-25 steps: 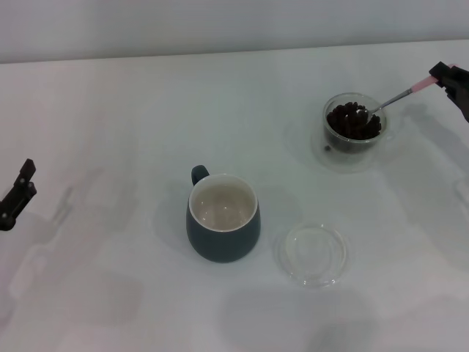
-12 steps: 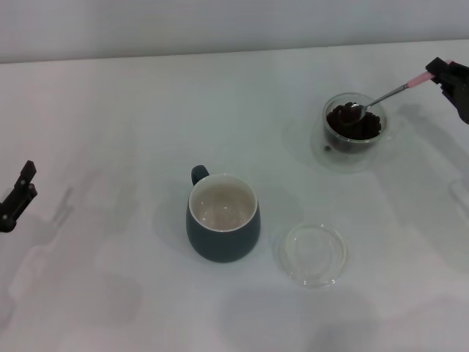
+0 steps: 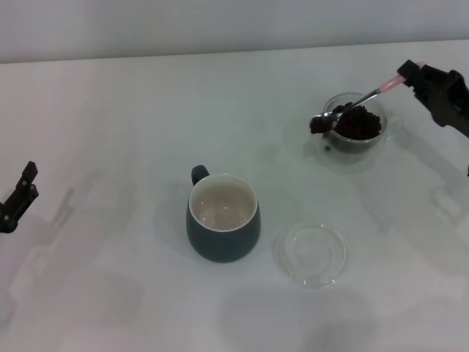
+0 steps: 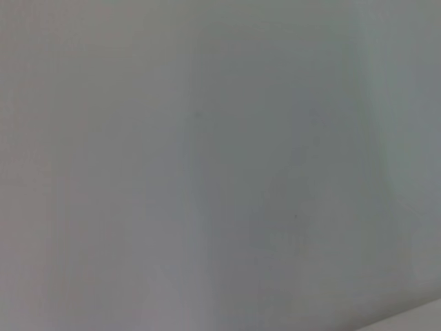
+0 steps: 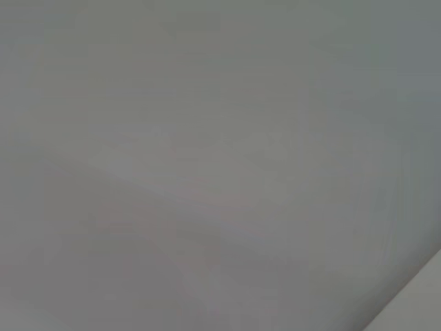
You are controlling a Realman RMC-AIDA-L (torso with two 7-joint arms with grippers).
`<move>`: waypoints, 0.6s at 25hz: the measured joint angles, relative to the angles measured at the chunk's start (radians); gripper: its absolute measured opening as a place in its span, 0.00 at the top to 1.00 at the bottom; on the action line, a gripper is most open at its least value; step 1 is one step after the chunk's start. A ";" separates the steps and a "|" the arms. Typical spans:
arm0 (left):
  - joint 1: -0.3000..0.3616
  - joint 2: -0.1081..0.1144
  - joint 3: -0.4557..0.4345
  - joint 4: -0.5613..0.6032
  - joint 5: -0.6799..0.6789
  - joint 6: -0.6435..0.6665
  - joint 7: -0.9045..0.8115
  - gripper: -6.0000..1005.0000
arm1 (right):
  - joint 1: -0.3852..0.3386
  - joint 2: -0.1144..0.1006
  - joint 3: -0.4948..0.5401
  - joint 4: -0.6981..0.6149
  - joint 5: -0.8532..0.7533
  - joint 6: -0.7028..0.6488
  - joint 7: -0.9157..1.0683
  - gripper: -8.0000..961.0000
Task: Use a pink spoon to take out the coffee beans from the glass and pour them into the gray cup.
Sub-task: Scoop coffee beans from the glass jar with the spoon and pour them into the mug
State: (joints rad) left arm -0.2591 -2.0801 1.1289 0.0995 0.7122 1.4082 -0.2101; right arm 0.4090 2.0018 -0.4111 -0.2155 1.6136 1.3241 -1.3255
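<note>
In the head view my right gripper [image 3: 412, 74] at the far right is shut on the pink spoon [image 3: 370, 96] by its pale pink handle. The spoon's bowl carries a dark heap of coffee beans [image 3: 320, 122] and hangs just outside the left rim of the glass [image 3: 357, 125]. More beans fill that small clear glass. The gray cup [image 3: 223, 218], dark blue-gray with a cream inside, stands at the middle front with nothing visible in it. My left gripper [image 3: 18, 196] rests idle at the far left edge.
A flat clear saucer [image 3: 313, 254] lies just right of the cup. One stray bean [image 3: 327, 148] lies on the white table [image 3: 110, 132] by the glass's base. Both wrist views show only blank pale surface.
The right gripper moved left and lifted the spoon out of the glass. Its bowl, earlier dipped in the beans, now holds a heap of them past the glass's left rim.
</note>
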 joint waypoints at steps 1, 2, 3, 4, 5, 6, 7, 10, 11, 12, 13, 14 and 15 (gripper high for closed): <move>0.000 0.000 0.000 0.000 0.001 0.000 0.000 0.21 | 0.001 0.001 -0.005 0.003 0.000 0.005 0.000 0.82; 0.000 0.000 0.001 0.000 0.001 0.000 0.000 0.21 | 0.003 0.002 -0.010 0.005 0.000 0.010 0.000 0.82; 0.000 0.000 0.001 0.000 0.001 0.000 0.000 0.21 | 0.004 0.003 -0.014 0.008 0.000 0.013 0.000 0.82; 0.000 0.000 0.001 0.000 0.001 0.000 0.000 0.21 | 0.006 0.004 -0.020 0.012 0.000 0.017 0.000 0.82; 0.001 0.000 0.002 0.000 0.001 0.000 0.000 0.21 | 0.007 0.004 -0.025 0.015 0.000 0.020 0.000 0.82; 0.002 0.000 0.002 0.000 0.001 0.000 0.000 0.21 | 0.009 0.005 -0.033 0.019 0.000 0.023 0.000 0.82; 0.002 0.000 0.003 0.000 0.001 0.000 0.000 0.21 | 0.011 0.005 -0.041 0.022 0.000 0.026 0.000 0.82; 0.005 -0.001 0.003 0.000 0.002 0.000 0.000 0.21 | 0.022 0.007 -0.064 0.035 0.000 0.032 -0.001 0.82; 0.006 -0.001 0.003 0.000 0.002 0.000 0.000 0.21 | 0.025 0.007 -0.070 0.040 0.000 0.036 -0.002 0.82; 0.007 -0.001 0.003 0.000 0.004 0.000 0.000 0.21 | 0.030 0.008 -0.076 0.047 0.000 0.040 -0.004 0.82; 0.007 -0.002 0.003 0.000 0.005 0.000 0.000 0.21 | 0.034 0.008 -0.082 0.053 0.000 0.045 -0.005 0.82; 0.007 -0.002 0.004 0.000 0.007 0.000 0.000 0.21 | 0.040 0.009 -0.089 0.061 0.000 0.051 -0.007 0.82; 0.008 -0.002 0.004 0.000 0.008 0.000 0.000 0.21 | 0.046 0.010 -0.097 0.067 0.000 0.055 -0.009 0.82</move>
State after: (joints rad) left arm -0.2513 -2.0819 1.1328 0.0998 0.7202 1.4082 -0.2101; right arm 0.4551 2.0118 -0.5082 -0.1487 1.6139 1.3794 -1.3340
